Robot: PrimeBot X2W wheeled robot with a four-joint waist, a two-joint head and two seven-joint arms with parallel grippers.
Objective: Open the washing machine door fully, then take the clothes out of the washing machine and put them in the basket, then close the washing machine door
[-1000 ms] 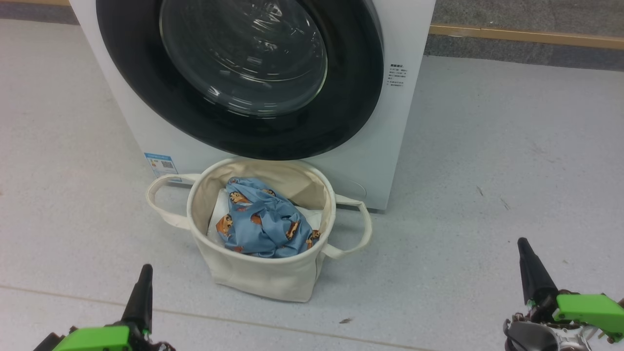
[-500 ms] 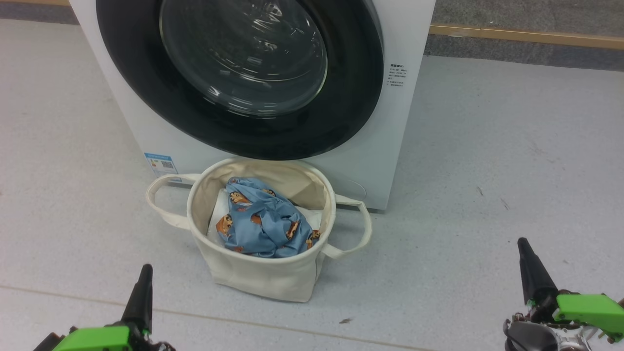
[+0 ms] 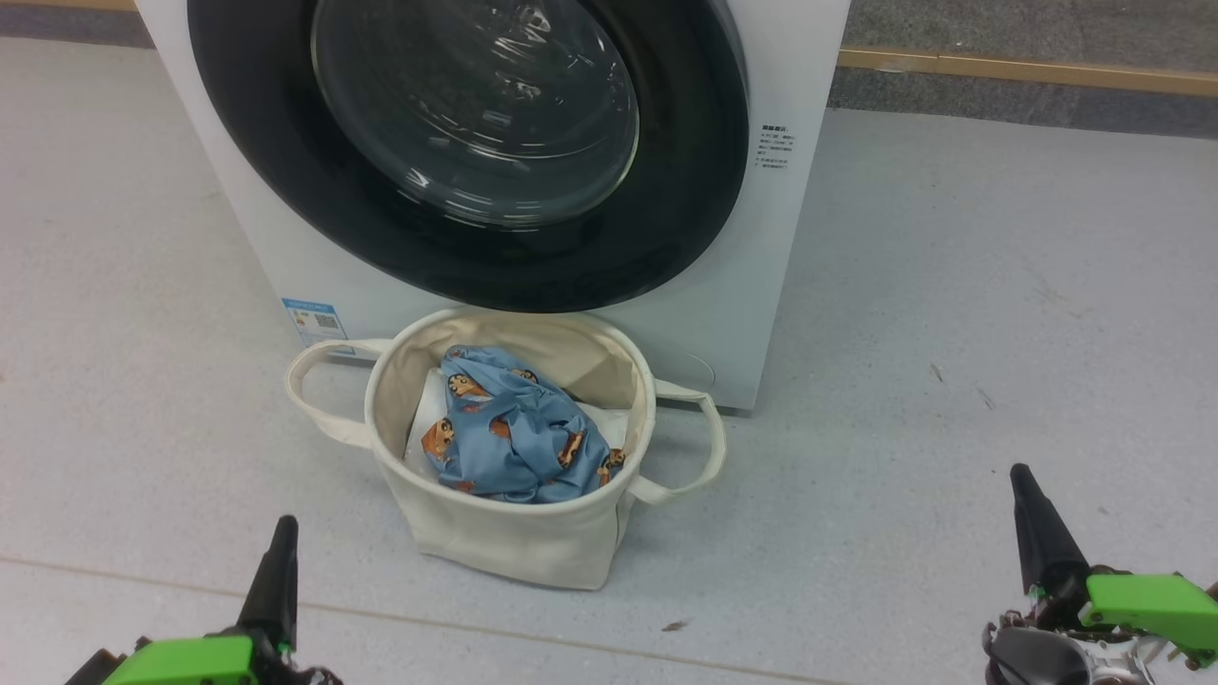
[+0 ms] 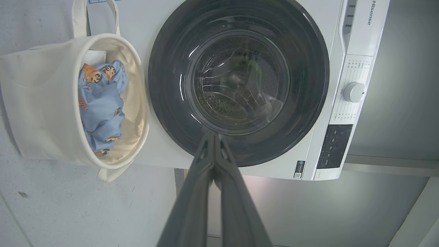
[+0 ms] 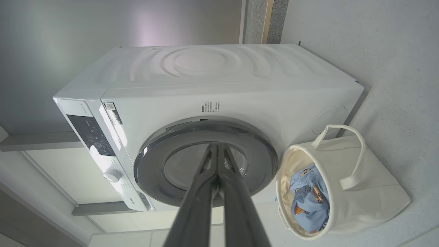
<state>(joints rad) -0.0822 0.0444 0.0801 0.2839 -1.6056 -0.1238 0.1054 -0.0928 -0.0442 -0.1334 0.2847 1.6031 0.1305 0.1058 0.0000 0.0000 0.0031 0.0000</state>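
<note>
Status: left gripper (image 4: 213, 136) has its two long dark fingers pressed flat together, nothing between them and touching nothing, low at the left of the head view. The right gripper (image 5: 216, 146) is the same, fingers tip to tip and empty, low at the right. Ahead, between them, a round cream canvas basket (image 3: 514, 542) stands on the speckled grey floor (image 3: 952, 333) just in front of the white front-loading washing machine (image 3: 723, 285), with the light blue cartoon-print clothes (image 3: 514, 438) bunched inside it on a plain white sheet (image 3: 425, 428). The round door (image 3: 685, 190), glossy black rim and glass window, sits flush against the washer front, closed.
</note>
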